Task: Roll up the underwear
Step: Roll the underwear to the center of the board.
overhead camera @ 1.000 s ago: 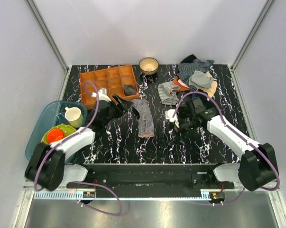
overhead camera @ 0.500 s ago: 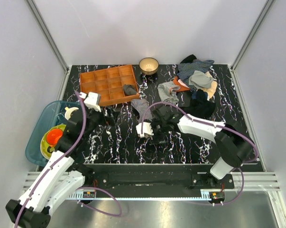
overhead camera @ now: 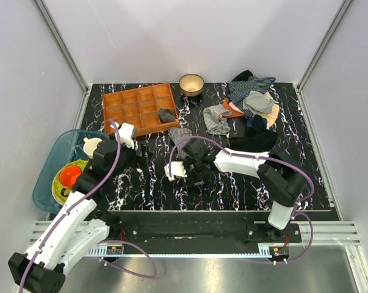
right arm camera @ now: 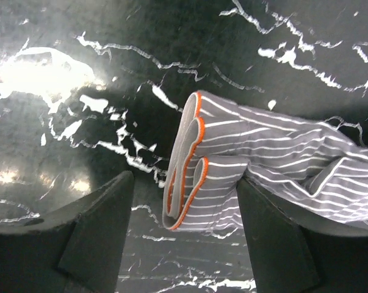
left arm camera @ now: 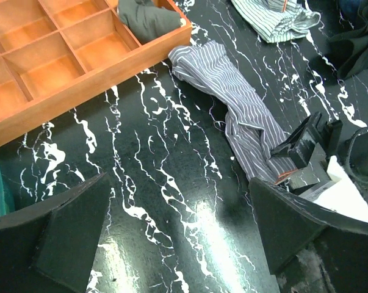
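Top view: the underwear (overhead camera: 180,133) lies at mid-surface (overhead camera: 147,189). Its long axis runs from near the orange tray (overhead camera: 129,107) down the frame, and its lower end is hidden under the right gripper (overhead camera: 188,163), clearly the nearer one. The left gripper (overhead camera: 141,152) hangs to the left, apart from the cloth.

Left wrist view: the left fingers (left arm camera: 61,232) stand wide apart and hold nothing. The striped strip slants from upper centre to lower right.

Right wrist view: the folded end, edged in orange, points to the left of the frame and sits between the spread right fingers (right arm camera: 98,226), which do not clamp it. The rest trails off to the right, so a roll would likely travel rightward along that axis
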Robot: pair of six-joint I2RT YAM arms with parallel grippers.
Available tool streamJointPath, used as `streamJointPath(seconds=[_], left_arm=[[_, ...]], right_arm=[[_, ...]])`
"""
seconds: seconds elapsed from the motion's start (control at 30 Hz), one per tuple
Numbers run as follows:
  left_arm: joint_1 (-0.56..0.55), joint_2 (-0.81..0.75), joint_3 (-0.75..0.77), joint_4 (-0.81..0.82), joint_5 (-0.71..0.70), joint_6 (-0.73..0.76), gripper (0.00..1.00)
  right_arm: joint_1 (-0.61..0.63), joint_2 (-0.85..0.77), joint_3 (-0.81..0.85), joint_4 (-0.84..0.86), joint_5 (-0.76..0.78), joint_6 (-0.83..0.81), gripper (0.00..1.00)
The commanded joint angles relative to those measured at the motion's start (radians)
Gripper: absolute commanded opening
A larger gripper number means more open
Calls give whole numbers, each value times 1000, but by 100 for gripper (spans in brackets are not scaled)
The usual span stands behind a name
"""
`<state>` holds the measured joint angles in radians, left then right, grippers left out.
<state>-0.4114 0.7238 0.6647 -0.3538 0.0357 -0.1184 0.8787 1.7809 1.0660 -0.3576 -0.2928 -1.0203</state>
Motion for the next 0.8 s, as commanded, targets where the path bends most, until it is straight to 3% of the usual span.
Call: streamJointPath(seconds=[0.0, 0.17, 0.3, 0.47, 0.63, 0.67, 0.77], left_arm=[[0, -50, 23, 26, -68, 19, 99], [0, -83, 16, 36, -76, 22, 99], [2, -144, 0, 55, -91, 28, 99], [2, -254, -45, 114, -119, 5, 99], [-1, -386, -97, 200, 91, 25, 99], [-3, -402, -99, 241, 254, 42, 99], [-49, -437, -146, 350, 500, 25, 99]], right_arm=[[17, 51, 25, 48, 55, 25, 74], [17, 104, 26, 40, 96, 17, 60], [17, 124, 37, -4, 80, 14, 31], [17, 140, 121, -244, -40, 19, 22], [-18, 127, 207, -510, -213, 32, 19], [-27, 126, 221, -587, -283, 28, 19], [-67, 130, 232, -722, -388, -6, 19]])
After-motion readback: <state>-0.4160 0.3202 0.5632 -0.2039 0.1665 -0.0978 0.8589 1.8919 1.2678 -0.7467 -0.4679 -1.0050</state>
